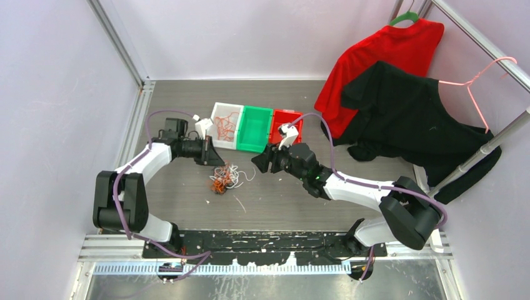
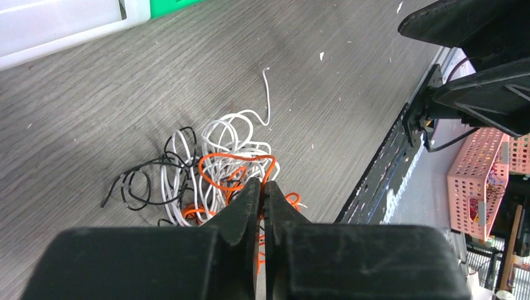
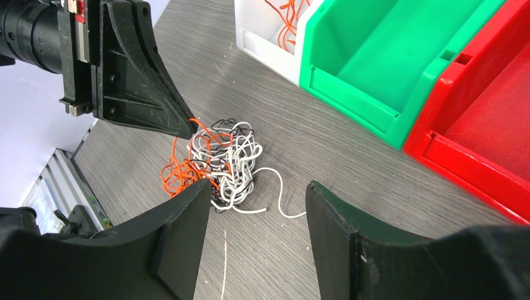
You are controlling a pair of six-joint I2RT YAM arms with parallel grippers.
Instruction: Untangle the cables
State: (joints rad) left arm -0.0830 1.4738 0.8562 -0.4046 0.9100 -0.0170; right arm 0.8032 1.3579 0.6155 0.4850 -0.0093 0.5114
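Soft, even light from overhead; all three views are bright and largely sharp.
The cables [image 2: 219, 169] throw only a faint, close shadow on the grey table [image 2: 94, 112]. In the left wrist view the white bin [image 2: 56, 25] is nearly washed out, and the clutter beyond the table edge is soft. The green bin [image 3: 387, 56] carries a mild sheen without hard glare. The top view shows little bending at its edges.

No legible text, none on the bins [image 1: 253, 128], none on the cables [image 1: 226, 178]
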